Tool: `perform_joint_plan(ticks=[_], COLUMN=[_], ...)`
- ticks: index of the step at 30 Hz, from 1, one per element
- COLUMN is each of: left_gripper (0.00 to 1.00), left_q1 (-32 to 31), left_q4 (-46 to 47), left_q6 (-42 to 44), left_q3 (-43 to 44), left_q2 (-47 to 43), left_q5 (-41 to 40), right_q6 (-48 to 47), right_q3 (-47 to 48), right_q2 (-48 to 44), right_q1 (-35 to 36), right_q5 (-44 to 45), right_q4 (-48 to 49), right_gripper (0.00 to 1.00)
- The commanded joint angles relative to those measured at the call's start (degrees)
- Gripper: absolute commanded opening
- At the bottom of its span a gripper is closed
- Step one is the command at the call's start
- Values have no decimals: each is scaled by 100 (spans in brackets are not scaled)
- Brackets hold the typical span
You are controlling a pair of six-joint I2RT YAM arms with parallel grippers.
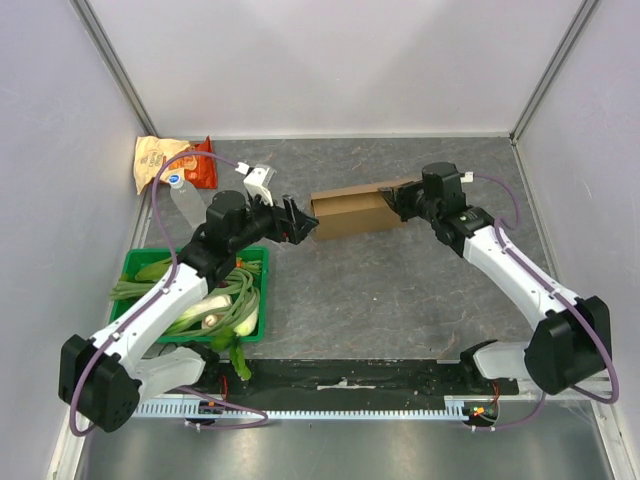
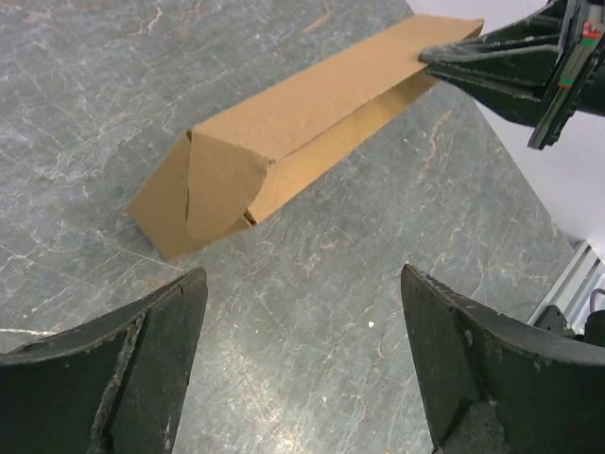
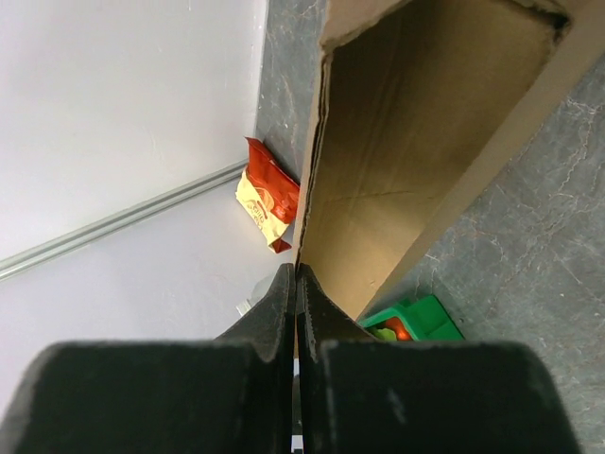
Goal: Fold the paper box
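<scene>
**Wide-open left gripper (image 2: 302,274) faces the box end, right gripper (image 3: 296,274) pinches its wall**

Closest to my left wrist camera, both dark fingers (image 2: 142,378) stand far apart, with nothing between them but bare tabletop (image 2: 95,95). Just beyond them is the paper box (image 2: 284,123), a long, half-formed brown sleeve. It hangs in the air toward the far edge of the tabletop, roughly midway between the left and right edges. Its tucked end points at my left gripper and is apart from it.

My right gripper is closed tight on the thin edge of one cardboard wall at the box's open right end. I judge this pinch is there to hold the box up above the tabletop while my left side works on the flaps. The left jaws stand wide, I think, so they can take in that folded end.

My left arm rises from the near-left corner and passes over the green crate (image 1: 140,265). Its wrist is about level and aimed at the box. My right arm stretches diagonally from the near-right corner, with the wrist turned inward.
</scene>
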Motion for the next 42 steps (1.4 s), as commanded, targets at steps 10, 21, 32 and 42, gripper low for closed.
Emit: perform_joint_plan(ticks=[10,21,32,42], left_gripper=[100,99,100,82], left_q1=[-8,116,247,441], left_q4=[-275,129,41,-415], left_q6=[543,561,613,262], left_q3=[917,1164,1234,1779], left_q2=[705,1224,1216,1479], left_q5=[-505,-365,-338,-93], right_q6=[-241,-478,-1407,-6455], right_q3=[880,995,1285,1450], right_q2=[849,1042,868,-583], right_q1=[-301,-441,-486,-538], right_q5=[-211,-202,-659,-1732], right_q4=[-160,50,139,-683], right_gripper=[17,45,87,91])
